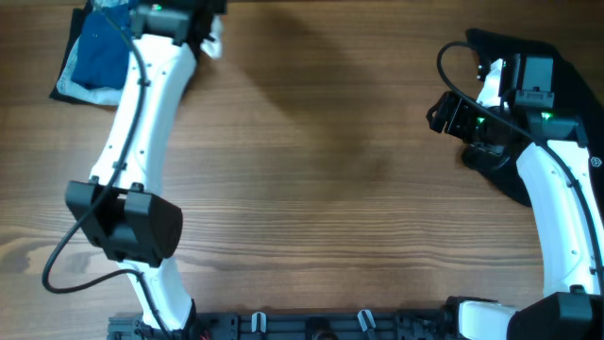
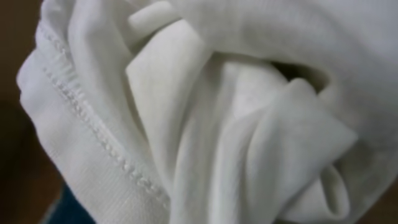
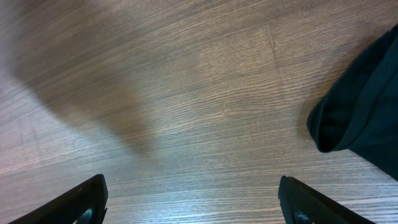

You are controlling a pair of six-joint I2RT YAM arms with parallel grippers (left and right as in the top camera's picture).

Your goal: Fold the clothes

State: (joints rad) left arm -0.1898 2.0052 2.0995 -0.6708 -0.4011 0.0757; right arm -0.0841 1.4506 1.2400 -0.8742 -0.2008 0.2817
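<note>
Two arms on my screen and they're well apart. My left arm (image 1: 142,104) is stretched out to the far left corner of the counter (image 1: 330,189), with the left pincer (image 1: 208,30) right up at the frame edge. Its wrist view is nothing but the white T-shirt (image 2: 205,112), bunched up in soft folds with a stitched hem running down the left side. It's so close to the lens that I see no fingers at all, but the pincer is clamped on the fabric. From overhead only a small bit of that white shows by the pincer. A blue garment (image 1: 99,52) lies just beside it in that corner. The right pincer (image 3: 189,193) is spread wide with nothing in it, hovering over wood, near a dark crumpled garment (image 3: 367,106) on the right side.
</note>
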